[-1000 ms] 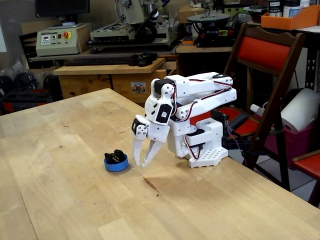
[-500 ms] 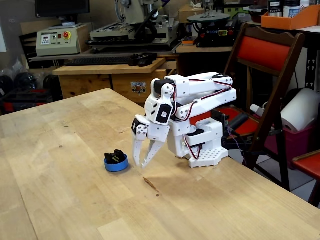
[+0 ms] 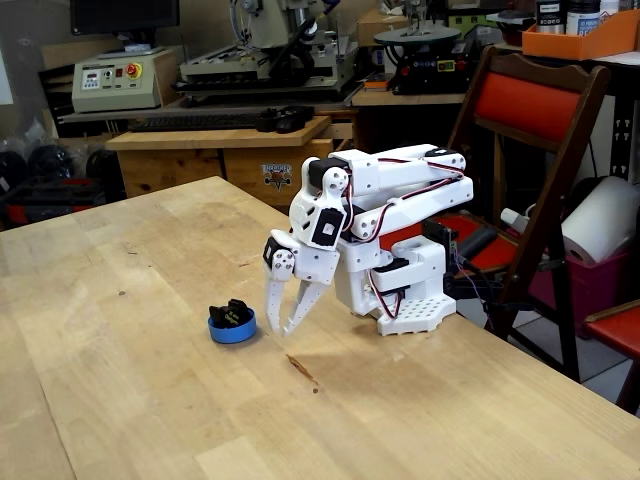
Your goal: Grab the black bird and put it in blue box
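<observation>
The black bird (image 3: 233, 314) lies inside the blue box (image 3: 231, 330), a small round blue dish on the wooden table. My white gripper (image 3: 279, 331) hangs just to the right of the dish, fingertips pointing down close to the tabletop. Its two fingers are slightly spread with nothing between them. The arm is folded back over its white base (image 3: 405, 300) at the table's right edge.
The wooden table (image 3: 150, 400) stretches left and toward the camera. A dark knot mark (image 3: 301, 371) sits in the wood in front of the gripper. A red folding chair (image 3: 530, 150) stands behind the base, workshop benches beyond.
</observation>
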